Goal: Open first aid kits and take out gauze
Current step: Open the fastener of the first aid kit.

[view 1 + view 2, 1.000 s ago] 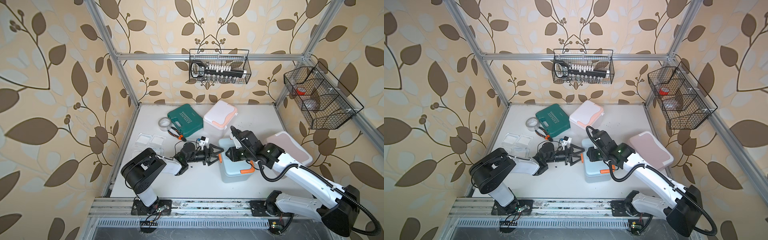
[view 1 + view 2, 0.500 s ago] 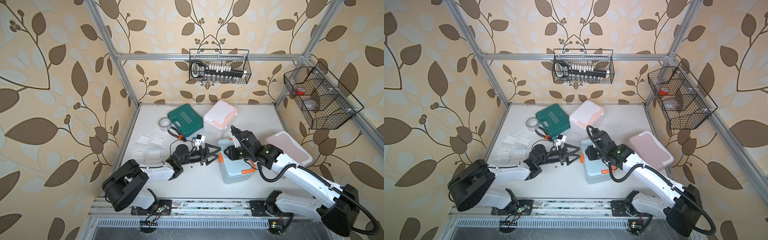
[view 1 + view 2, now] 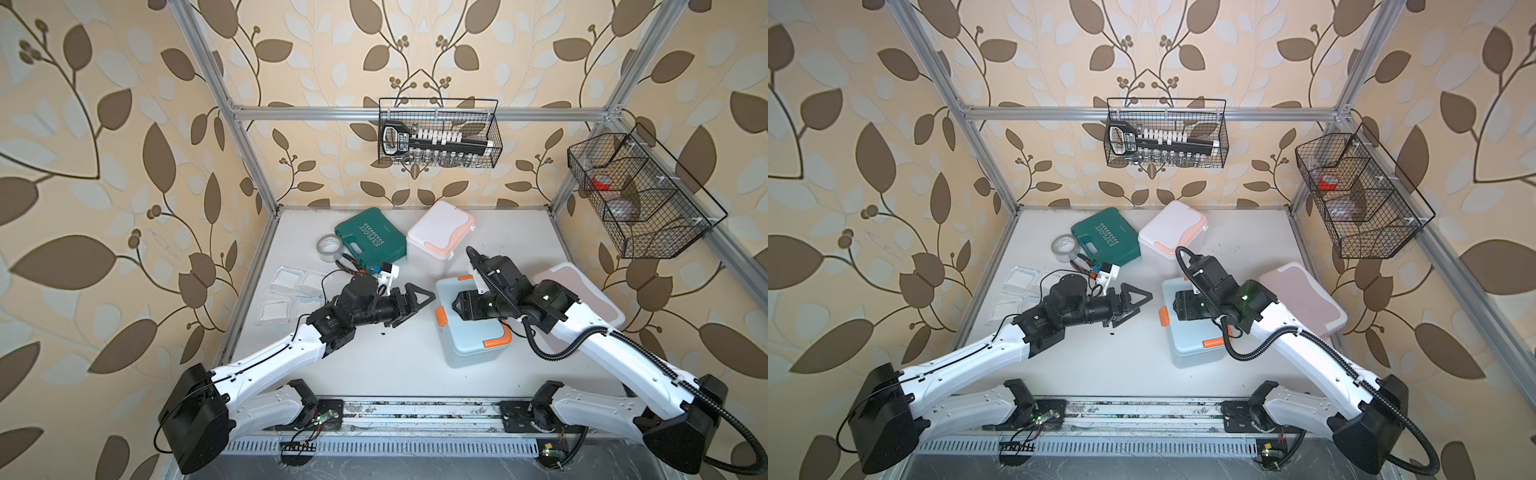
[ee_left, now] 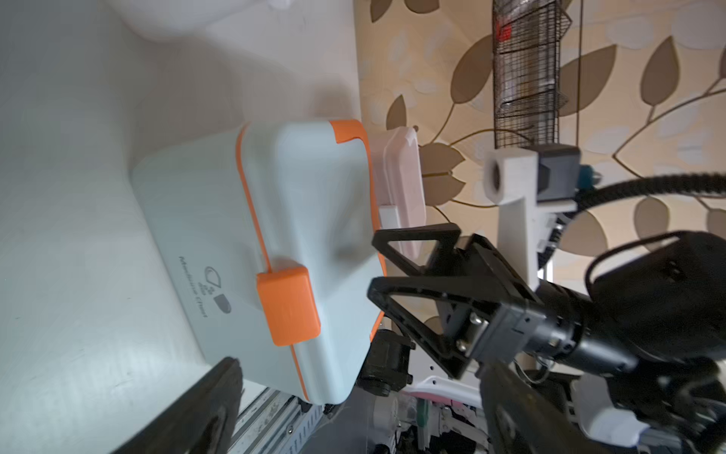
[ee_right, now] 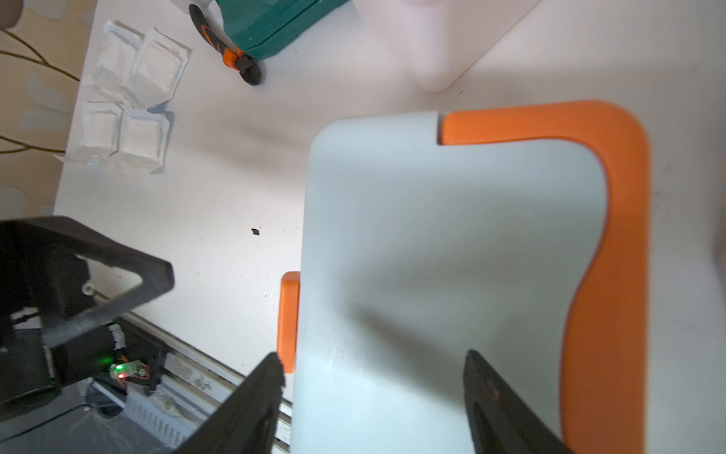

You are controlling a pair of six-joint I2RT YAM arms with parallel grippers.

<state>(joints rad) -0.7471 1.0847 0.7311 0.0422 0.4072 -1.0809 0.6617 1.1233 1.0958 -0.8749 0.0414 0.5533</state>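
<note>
While the light blue plastic box with orange trim sits lid-up and latched near the front of the white table, the right gripper hangs over that lid with its jaws spread wide and nothing between them. Its black fingers frame the pale lid in the wrist view, and whether they touch the lid cannot be told. Just left of the box, the left gripper points at the orange latch on the box's side. It is close to the latch but apart from it, with triangular fingers parted and empty.

Beside the blue box on its right lies the dusty pink plastic box with a white base, closed and partly hidden by the right arm. By the table's left edge, four clear square gauze packets with white pads lie flat in a cluster, outside every box.

Farther back stands the white plastic box with peach trim, also closed. To its left is a flat dark green case with white lettering, with a grey roll of tape touching it. Two black wire baskets hang on the walls beyond.
</note>
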